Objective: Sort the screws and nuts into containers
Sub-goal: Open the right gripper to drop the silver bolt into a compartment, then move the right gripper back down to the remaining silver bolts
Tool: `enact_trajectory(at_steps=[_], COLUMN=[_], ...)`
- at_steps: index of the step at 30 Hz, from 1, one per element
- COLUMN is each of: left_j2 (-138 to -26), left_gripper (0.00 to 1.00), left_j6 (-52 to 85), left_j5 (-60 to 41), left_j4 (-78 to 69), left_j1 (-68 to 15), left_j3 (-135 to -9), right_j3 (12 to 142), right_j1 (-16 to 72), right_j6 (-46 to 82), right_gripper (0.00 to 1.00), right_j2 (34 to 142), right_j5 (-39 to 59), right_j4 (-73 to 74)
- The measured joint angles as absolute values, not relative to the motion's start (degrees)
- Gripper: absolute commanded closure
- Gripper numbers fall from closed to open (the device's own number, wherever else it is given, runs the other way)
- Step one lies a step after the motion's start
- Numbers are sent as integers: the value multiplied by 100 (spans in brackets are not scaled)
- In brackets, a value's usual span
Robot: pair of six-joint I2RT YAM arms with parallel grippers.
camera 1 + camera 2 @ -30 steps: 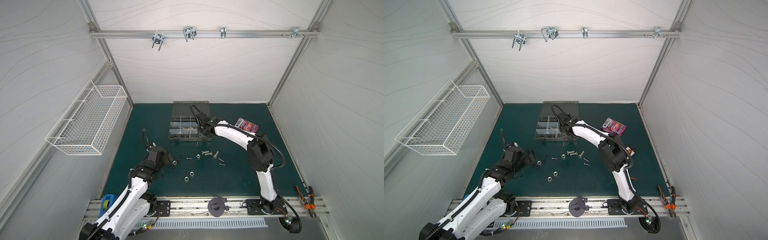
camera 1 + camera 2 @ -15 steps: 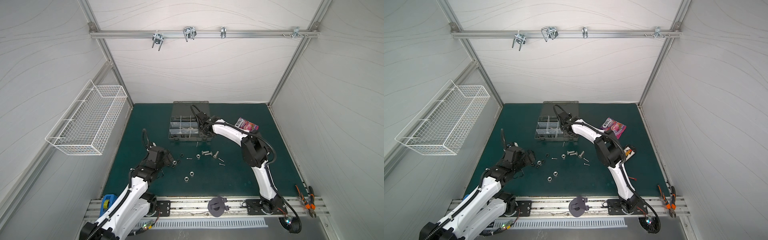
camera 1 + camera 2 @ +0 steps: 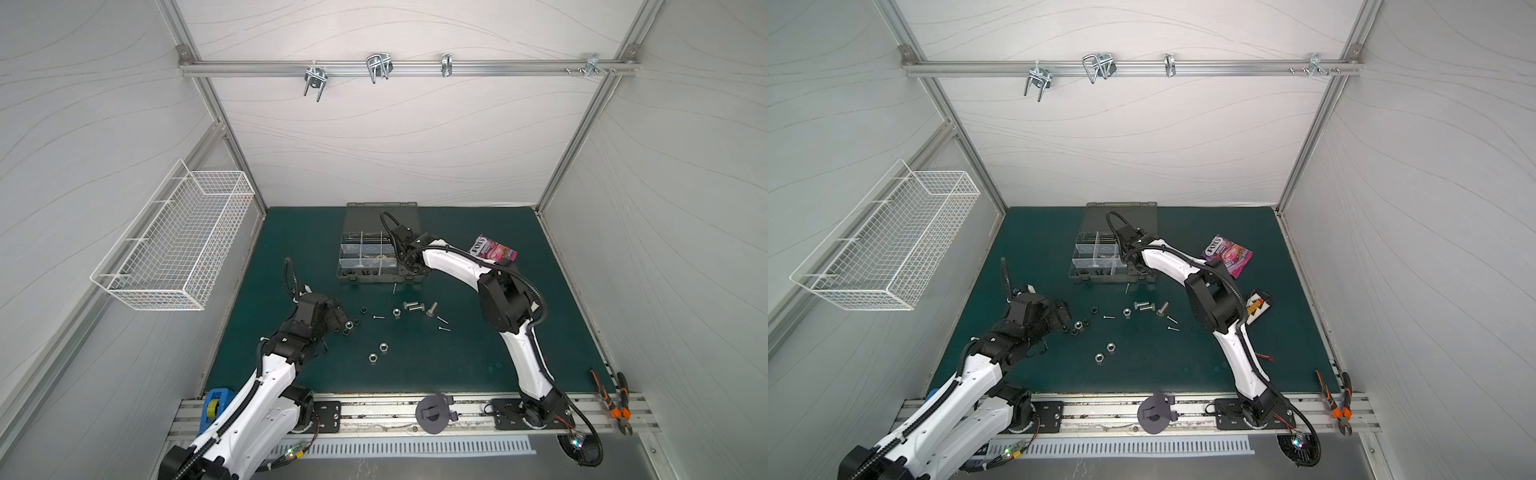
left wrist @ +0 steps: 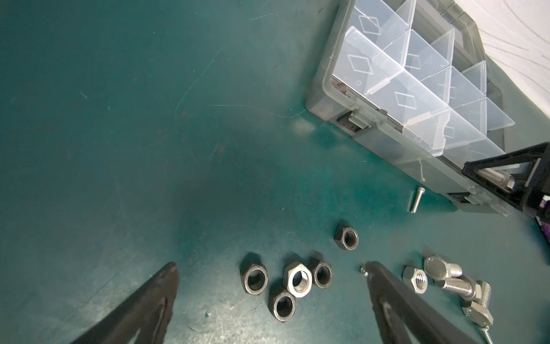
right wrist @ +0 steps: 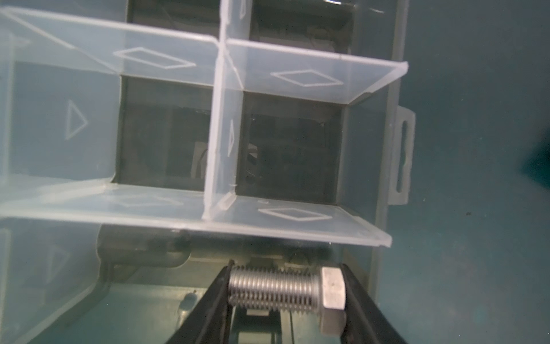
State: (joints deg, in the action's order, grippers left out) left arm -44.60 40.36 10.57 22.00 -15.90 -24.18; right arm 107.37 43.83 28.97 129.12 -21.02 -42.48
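Note:
A silver hex-head screw (image 5: pixel 285 290) is clamped end to end in my right gripper (image 5: pixel 286 278), which hangs over a compartment at the right end of the grey organizer case (image 3: pixel 374 277); its translucent dividers (image 5: pixel 220 125) split the containers. In both top views the wrist hides those jaws. My left gripper (image 4: pixel 270 268) is open low over the mat, with a silver nut (image 4: pixel 298 279) and three black nuts (image 4: pixel 255 277) lying between its fingers. Another black nut (image 4: pixel 346 237), a silver nut (image 4: pixel 416 280), three stout screws (image 4: pixel 446 275) and a thin screw (image 4: pixel 415 201) lie beyond.
Two more silver nuts (image 3: pixel 383 346) and thin screws (image 3: pixel 442 320) lie mid-mat. A candy packet (image 3: pixel 492 249) is right of the case, and a red-wired connector (image 3: pixel 1258 307) is beside the right arm. A white wire basket (image 3: pixel 178 245) hangs on the left wall. Pliers (image 3: pixel 615 403) rest on the front rail.
The right arm's elbow has shifted slightly to the left while its gripper stays over the case with the screw. The left arm has not moved.

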Motion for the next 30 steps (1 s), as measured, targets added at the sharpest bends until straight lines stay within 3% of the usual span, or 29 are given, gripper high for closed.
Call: enact_trajectory(at_steps=[5,18,30], left_j2=[-4440,-4456,-4499], left_gripper=[1,1,1], left_j6=[4034,4034,4034], left_j5=[1074,1120,1111], left_j4=[2204,2263,2261], left_j1=[-1590,-1590,-1590], left_j3=[-2418,-2495,-2558], right_j3=[10772,10803,8739], right_j1=[4379,4416,4683], right_j6=[2849,2648,2665], right_gripper=[35,35,33], right_j2=[12940,12696,10335], right_j5=[-2110,-2110,-2056], right_j4=[-4250,-4311,-4202])
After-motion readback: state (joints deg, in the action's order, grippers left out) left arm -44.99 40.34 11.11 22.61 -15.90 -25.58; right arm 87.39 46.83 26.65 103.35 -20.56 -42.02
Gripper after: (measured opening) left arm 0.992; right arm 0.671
